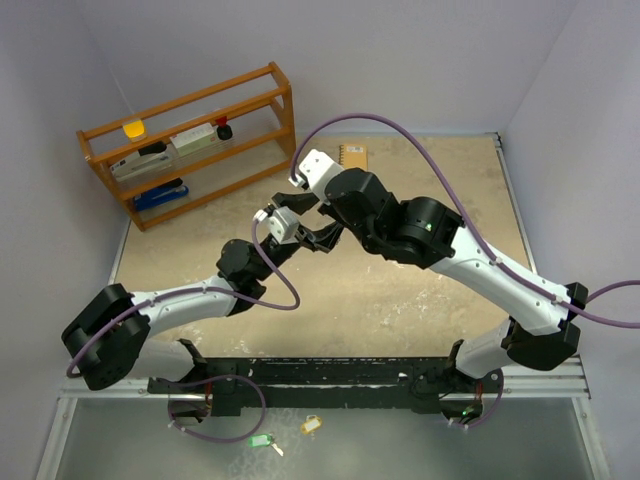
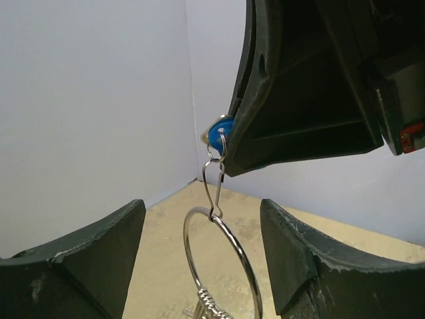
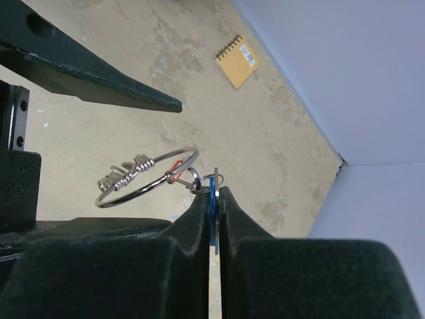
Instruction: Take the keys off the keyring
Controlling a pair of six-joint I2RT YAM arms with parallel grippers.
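My right gripper (image 3: 216,193) is shut on the blue-tagged key (image 3: 213,199), holding it edge-on above the table. A small wire clip (image 2: 214,189) links the blue tag (image 2: 218,133) to the silver keyring (image 2: 219,259), which hangs below it. The ring (image 3: 149,176) has a clasp of coiled wire, and a sliver of the red tag (image 3: 174,169) shows behind it. My left gripper (image 2: 199,209) is open, its fingers (image 2: 99,246) standing on either side of the ring without touching it.
A wooden rack (image 1: 190,140) with small items stands at the back left. A tan spiral notebook (image 1: 354,153) lies at the back of the table. A green tag (image 1: 260,440) and a yellow tag (image 1: 311,425) lie in front of the arm bases.
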